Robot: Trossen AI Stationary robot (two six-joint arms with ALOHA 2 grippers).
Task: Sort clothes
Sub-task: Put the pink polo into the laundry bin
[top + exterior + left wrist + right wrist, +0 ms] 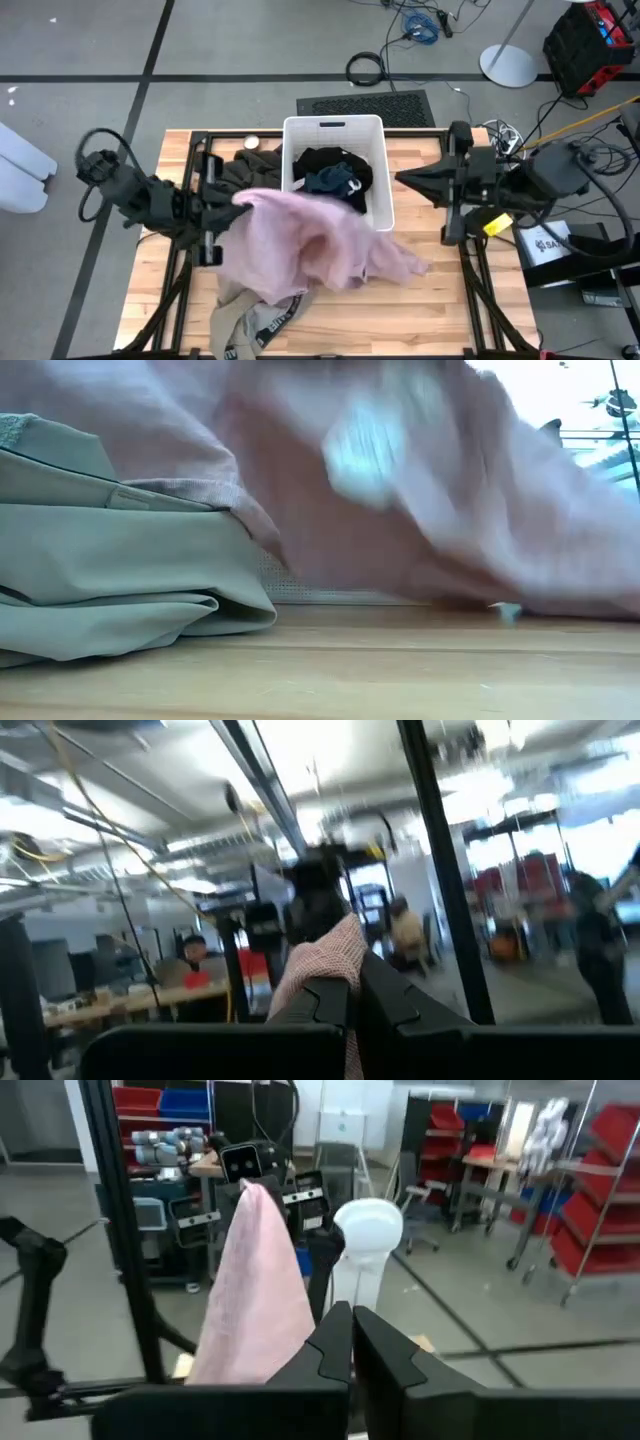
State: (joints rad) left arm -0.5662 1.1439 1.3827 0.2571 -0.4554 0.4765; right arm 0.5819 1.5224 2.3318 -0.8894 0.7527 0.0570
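My left gripper [238, 200] is raised left of the white bin [335, 125] and is shut on the pale pink garment [310, 245]. The garment drapes from it over the bin's near rim and onto the table. My right gripper [398, 180] is shut and level above the bin's right wall. In the high view its tips stand clear of the pink cloth. Black and navy clothes [335, 175] lie in the bin. A dark olive garment [250, 160] lies beside the bin. A beige garment with a lettered waistband [260, 320] lies at the near edge, partly under the pink one. My left gripper pinches a bunched end of the pink garment [330, 955] between its two fingers [320, 1000]. It comes from the table's left and slants upward. That end is lifted clear. The rest hangs slack below, with the far part [400, 262] resting on the table and the bin's rim.
In the low view the pink cloth [420, 510] fills most of the picture, with the beige garment [110, 570] folded on the wood at the left. A black frame [200, 140] borders the table's sides. Bare wood [430, 320] lies at the near right.
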